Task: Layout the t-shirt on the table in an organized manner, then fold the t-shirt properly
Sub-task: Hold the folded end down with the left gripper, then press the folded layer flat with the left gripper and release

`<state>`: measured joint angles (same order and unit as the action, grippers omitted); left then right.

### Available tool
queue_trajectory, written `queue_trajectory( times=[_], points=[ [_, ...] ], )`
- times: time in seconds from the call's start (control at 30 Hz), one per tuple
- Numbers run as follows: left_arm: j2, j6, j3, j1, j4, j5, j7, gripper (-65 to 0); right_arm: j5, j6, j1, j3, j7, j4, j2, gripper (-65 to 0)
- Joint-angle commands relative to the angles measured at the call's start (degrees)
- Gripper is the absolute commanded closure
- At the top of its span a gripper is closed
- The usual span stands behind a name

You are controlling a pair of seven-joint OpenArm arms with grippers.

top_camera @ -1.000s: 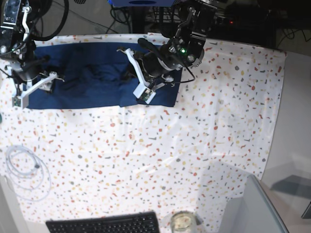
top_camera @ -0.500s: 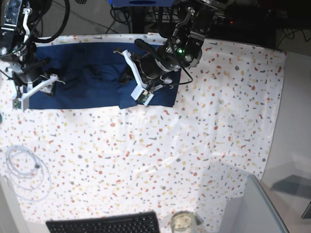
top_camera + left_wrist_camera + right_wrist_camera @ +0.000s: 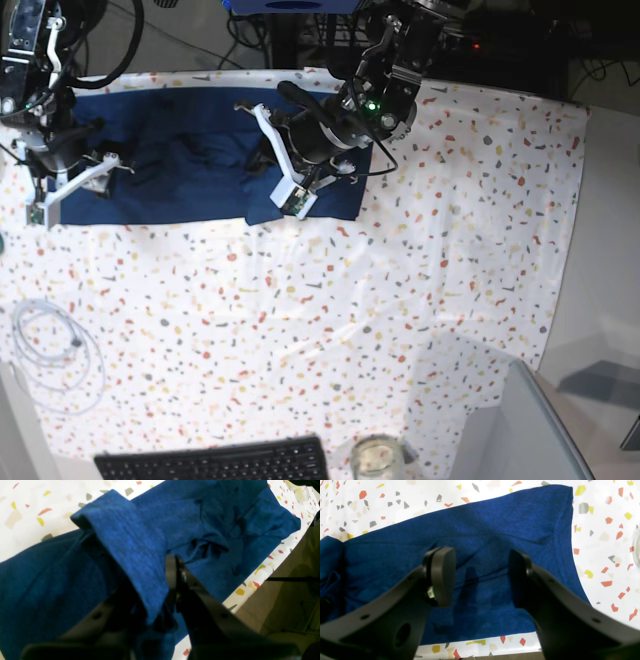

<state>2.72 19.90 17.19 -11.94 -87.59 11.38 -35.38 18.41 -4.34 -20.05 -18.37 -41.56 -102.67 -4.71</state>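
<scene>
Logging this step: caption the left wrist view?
Left claw shut on a raised fold of the t-shirt above the speckled table.

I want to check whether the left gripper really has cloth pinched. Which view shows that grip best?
The left wrist view: the left gripper is shut on a raised fold of the t-shirt. The base view shows only that arm low over the shirt, with the jaws hidden. The right wrist view shows just the open right gripper above flat fabric.
</scene>
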Motion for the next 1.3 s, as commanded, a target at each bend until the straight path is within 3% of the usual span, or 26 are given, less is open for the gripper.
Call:
queue_trajectory(
  times=[0.0,0.07,0.13,0.23,0.33,0.43,0.87,1.07,1.13,1.23,1.27],
  points=[
    [0.58,0.63,0.17,0.38,-0.19,0.89,1.22,0.0,0.35,-0.19,0.14,-0.13,1.08,-0.93,-0.52,-32.1],
    [0.58,0.63,0.08,0.47,0.95,0.89,1.22,-1.8,0.35,-0.19,0.14,-0.13,1.08,-0.93,-0.52,-32.1],
    [0.58,0.71,0.17,0.91,1.75,0.89,1.22,-16.9,0.35,-0.19,0.14,-0.13,1.08,-0.93,-0.43,-32.1],
    [0.66,0.80,0.26,1.53,2.45,0.89,1.22,-31.9,0.35,-0.19,0.14,-0.13,0.99,-0.93,-0.43,-32.1],
    [0.84,0.80,0.26,1.97,3.06,0.89,1.22,-38.8,0.35,-0.19,0.14,-0.13,0.99,-0.93,-0.43,-32.1],
    [0.66,0.80,2.46,3.55,4.12,0.89,1.22,-39.8,0.35,-0.19,0.14,-0.05,0.99,-0.93,-0.43,-32.1],
    [0.58,0.71,22.33,10.23,7.28,0.89,1.22,-39.8,0.35,-0.19,0.14,-0.13,0.99,-0.93,-0.43,-32.1],
    [0.40,0.54,21.36,10.05,3.68,0.89,1.22,-39.0,0.35,-0.19,0.14,-0.13,0.99,-0.93,-0.43,-32.1],
    [-0.92,0.54,17.14,8.30,0.78,0.89,1.22,-32.3,0.35,-0.19,0.05,-0.40,0.90,-0.93,-0.52,-32.1],
    [-2.94,0.54,6.59,4.34,-3.97,0.89,1.22,-4.3,0.35,-0.19,-0.12,-0.57,0.99,-0.93,-0.78,-32.1],
    [-4.00,0.54,1.93,2.67,-5.11,0.89,1.22,0.0,0.35,-0.19,-0.12,-0.57,0.99,-0.93,-0.78,-32.1]
  ],
)
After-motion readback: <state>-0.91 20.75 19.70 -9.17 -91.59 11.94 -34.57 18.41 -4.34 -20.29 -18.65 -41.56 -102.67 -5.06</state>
